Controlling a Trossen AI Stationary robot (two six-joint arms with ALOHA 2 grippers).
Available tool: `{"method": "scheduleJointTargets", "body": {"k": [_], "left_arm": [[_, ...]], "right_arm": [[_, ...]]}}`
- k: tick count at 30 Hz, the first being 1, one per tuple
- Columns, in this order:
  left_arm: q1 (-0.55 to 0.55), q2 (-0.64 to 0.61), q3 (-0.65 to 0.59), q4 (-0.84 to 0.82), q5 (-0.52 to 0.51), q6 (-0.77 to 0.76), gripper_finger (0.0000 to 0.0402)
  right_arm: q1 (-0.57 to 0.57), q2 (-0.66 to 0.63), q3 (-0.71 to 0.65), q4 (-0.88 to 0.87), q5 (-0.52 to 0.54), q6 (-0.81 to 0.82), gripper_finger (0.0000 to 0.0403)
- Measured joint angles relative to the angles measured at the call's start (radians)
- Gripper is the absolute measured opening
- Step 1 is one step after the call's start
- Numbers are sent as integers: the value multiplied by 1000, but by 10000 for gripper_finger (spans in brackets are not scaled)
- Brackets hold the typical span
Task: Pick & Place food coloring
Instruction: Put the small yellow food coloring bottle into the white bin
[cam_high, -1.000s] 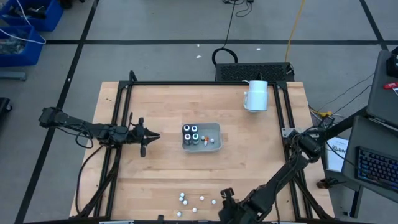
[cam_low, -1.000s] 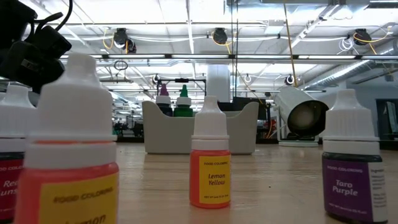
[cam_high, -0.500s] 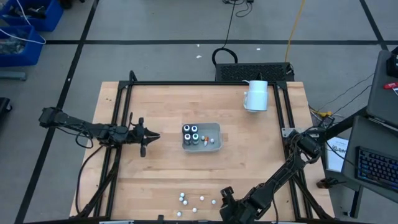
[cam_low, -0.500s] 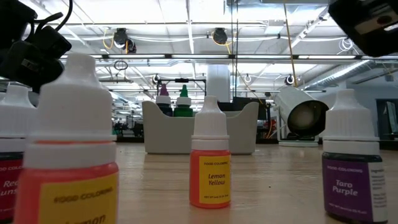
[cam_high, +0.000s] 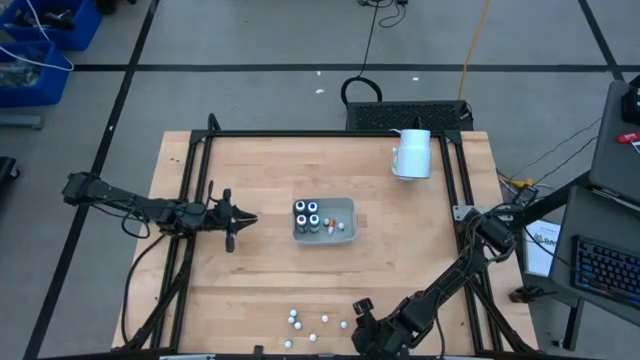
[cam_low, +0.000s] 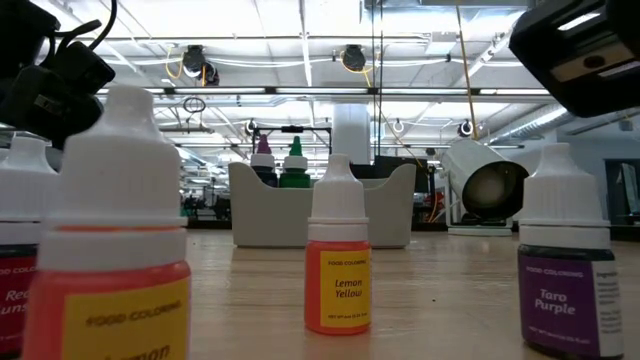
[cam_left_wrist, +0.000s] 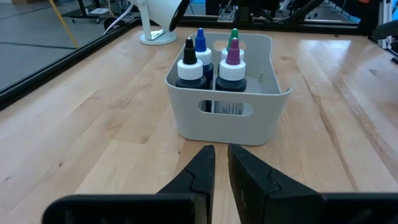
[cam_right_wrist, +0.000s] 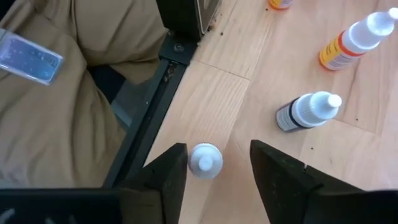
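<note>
The food coloring lay in two groups: several bottles stood in the pale tray (cam_high: 335, 221) at mid-tabletop (cam_high: 260, 270), and loose bottles (cam_high: 310, 322) were scattered by the near edge. Over the last second the right gripper (cam_right_wrist: 214, 163) had edged in over that loose group, its jaws spread either side of one white-capped bottle (cam_right_wrist: 205, 159); judged from this, a pick was about to begin, with nothing yet held. Its wrist view alone showed that straddle, while the low view alone made the labels readable, such as Lemon Yellow (cam_low: 338, 268). The left gripper (cam_left_wrist: 221, 163) waited well short of the tray, jaws nearly pressed together, empty.
</note>
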Motion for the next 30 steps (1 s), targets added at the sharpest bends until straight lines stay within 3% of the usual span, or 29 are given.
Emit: {"method": "scheduleJointTargets", "body": {"k": [18, 25, 30], "left_arm": [[0, 0, 0, 0, 0, 2, 51], [0, 0, 0, 0, 0, 2, 51], [0, 0, 0, 0, 0, 1, 51]], "right_arm": [[0, 0, 0, 19, -34, -3, 53], [0, -28, 0, 29, -45, -47, 52], [-12, -143, 0, -53, 78, -80, 54]]}}
